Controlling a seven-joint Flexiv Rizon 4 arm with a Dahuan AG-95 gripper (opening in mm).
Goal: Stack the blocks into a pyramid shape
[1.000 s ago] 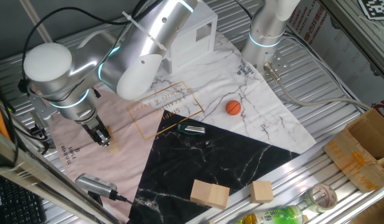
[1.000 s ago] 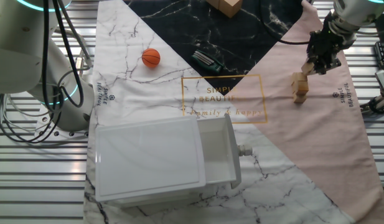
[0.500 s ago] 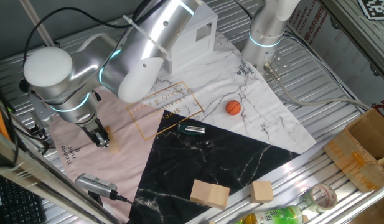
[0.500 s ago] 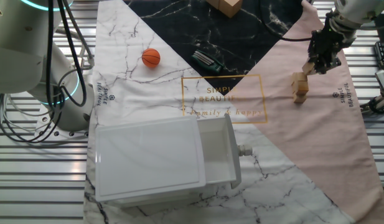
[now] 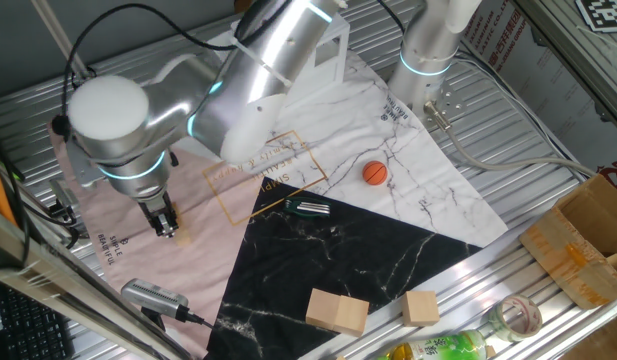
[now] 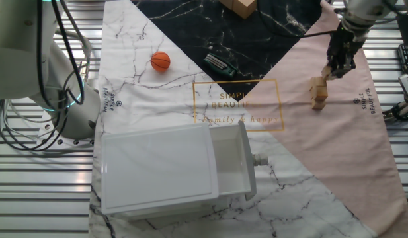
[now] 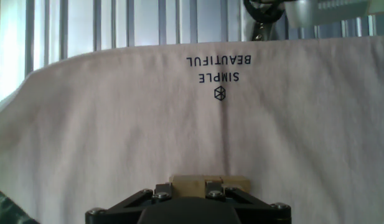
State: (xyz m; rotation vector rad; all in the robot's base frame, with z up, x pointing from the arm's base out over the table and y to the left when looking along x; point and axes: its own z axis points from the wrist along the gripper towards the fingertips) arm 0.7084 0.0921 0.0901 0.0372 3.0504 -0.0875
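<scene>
The pincer (image 6: 334, 69), its spread indeterminable, sits low at the top of the blocks (image 6: 317, 92) stacked on the pink cloth (image 6: 336, 145), positioned for adding to the pyramid.

— What carries everything?
— A ribbed metal table (image 5: 548, 170), with a pink, white-marble and black-marble cloth (image 6: 336, 145) spread over it.
— And directly on the table?
— A cardboard box (image 5: 585, 240) and a green-labelled bottle (image 5: 438, 349) at one edge.
</scene>
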